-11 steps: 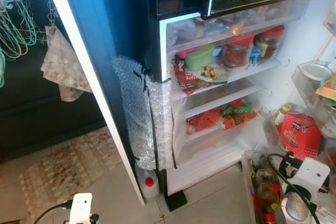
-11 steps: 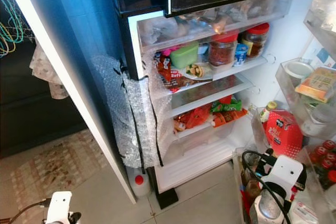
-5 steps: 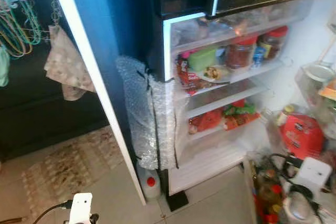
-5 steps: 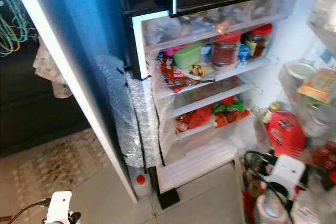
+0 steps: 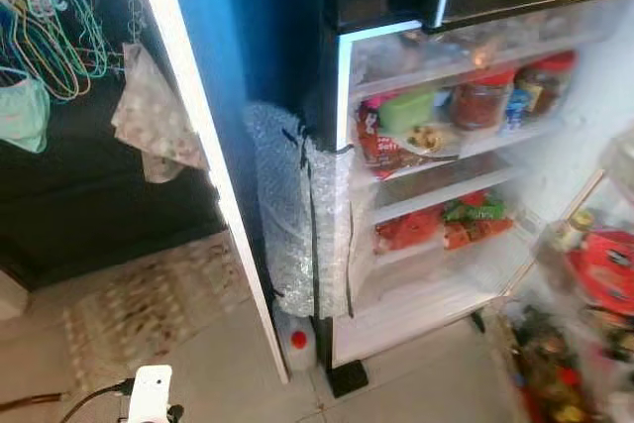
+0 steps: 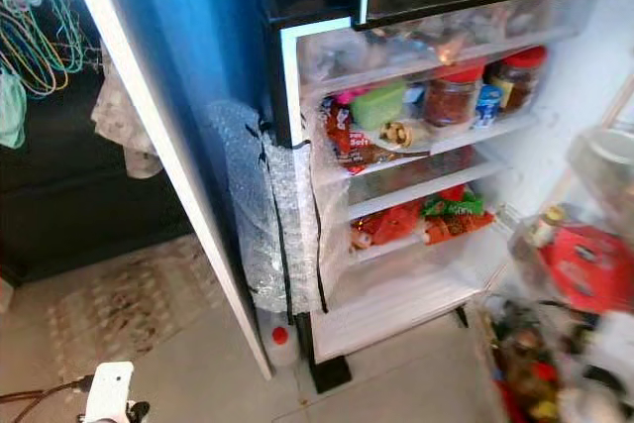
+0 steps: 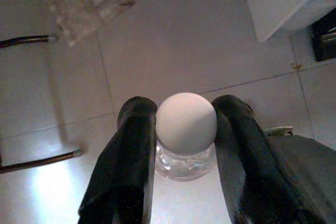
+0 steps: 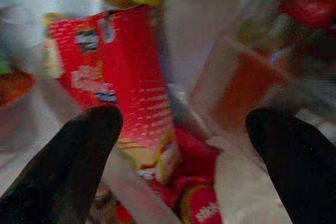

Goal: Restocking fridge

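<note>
Over a pale tiled floor beside a patterned rug, the left gripper pinches a clear glass jar with a round white lid. The right gripper, fingers spread, faces a red carton in the open fridge.

fridge shelves hold red-lidded jars and red packets (blurred).

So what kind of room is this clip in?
Most likely a home kitchen or utility corner: an open fridge stocked with jars and packets, clothes hangers on the wall, and a patterned rug on the tiled floor.
</note>
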You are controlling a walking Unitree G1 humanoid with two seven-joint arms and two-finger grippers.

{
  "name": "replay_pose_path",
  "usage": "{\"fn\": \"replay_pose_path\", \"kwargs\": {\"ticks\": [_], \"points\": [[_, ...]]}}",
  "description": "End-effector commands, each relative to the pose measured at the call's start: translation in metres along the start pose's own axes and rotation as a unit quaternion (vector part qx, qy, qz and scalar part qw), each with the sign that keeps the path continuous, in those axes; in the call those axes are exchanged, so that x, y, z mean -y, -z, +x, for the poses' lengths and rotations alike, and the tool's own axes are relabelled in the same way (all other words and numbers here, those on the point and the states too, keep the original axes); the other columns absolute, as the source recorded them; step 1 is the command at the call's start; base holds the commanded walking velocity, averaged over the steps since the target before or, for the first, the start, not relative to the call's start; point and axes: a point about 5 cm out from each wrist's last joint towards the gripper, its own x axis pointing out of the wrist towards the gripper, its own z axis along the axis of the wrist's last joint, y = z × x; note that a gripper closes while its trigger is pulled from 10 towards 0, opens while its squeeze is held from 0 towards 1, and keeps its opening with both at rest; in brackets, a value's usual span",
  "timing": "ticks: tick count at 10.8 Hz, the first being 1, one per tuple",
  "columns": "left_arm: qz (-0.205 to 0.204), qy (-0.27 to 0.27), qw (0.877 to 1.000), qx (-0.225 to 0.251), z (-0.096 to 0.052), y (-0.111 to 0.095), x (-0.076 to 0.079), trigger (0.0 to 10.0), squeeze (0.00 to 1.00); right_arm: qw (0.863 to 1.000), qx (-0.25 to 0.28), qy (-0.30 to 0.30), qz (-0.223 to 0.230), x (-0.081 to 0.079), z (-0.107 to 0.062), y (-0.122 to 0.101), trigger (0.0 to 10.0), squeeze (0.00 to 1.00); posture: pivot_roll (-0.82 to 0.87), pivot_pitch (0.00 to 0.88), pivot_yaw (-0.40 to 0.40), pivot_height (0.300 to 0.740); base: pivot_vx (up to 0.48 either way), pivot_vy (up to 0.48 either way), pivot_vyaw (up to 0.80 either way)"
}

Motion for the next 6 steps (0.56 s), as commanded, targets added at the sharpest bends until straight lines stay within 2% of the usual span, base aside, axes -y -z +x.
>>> {"fn": "replay_pose_path", "kwargs": {"ticks": [1, 2, 3, 4, 5, 6], "points": [[0.008, -0.006, 1.0, -0.003, 0.0, 0.001, -0.003, 10.0, 0.0, 1.0, -0.01, 0.022, 0.007, 0.013, 0.002, 0.002, 10.0, 0.0, -0.12, 0.0, 0.047, 0.74, 0.0, 0.0, 0.0], [0.008, -0.005, 1.0, -0.003, 0.0, 0.001, -0.003, 10.0, 0.0, 1.0, -0.022, 0.011, 0.005, 0.008, -0.001, 0.007, 10.0, 0.0, -0.12, 0.0, 0.048, 0.74, 0.0, 0.0, 0.0], [0.007, -0.003, 1.0, -0.004, 0.0, 0.001, -0.003, 10.0, 0.0, 0.997, -0.06, -0.05, 0.015, -0.016, -0.013, 0.023, 10.0, 0.0, -0.11, 0.0, 0.049, 0.74, 0.0, 0.0, 0.0], [0.007, -0.002, 1.0, -0.004, 0.0, 0.001, -0.003, 10.0, 0.0, 0.993, -0.083, -0.086, 0.021, -0.029, -0.02, 0.032, 10.0, 0.0, -0.11, 0.0, 0.049, 0.74, 0.0, 0.0, 0.0], [0.007, -0.002, 1.0, -0.005, 0.0, 0.001, -0.002, 10.0, 0.0, 0.983, -0.116, -0.14, 0.012, -0.048, -0.034, 0.045, 10.0, 0.0, -0.11, 0.0, 0.048, 0.74, 0.0, 0.0, 0.0], [0.003, -0.003, 1.0, -0.004, 0.0, 0.001, -0.002, 10.0, 0.0, 0.957, -0.196, -0.212, 0.003, -0.073, -0.064, 0.073, 10.0, 0.0, -0.11, 0.0, 0.047, 0.74, 0.0, 0.0, 0.0]]}}
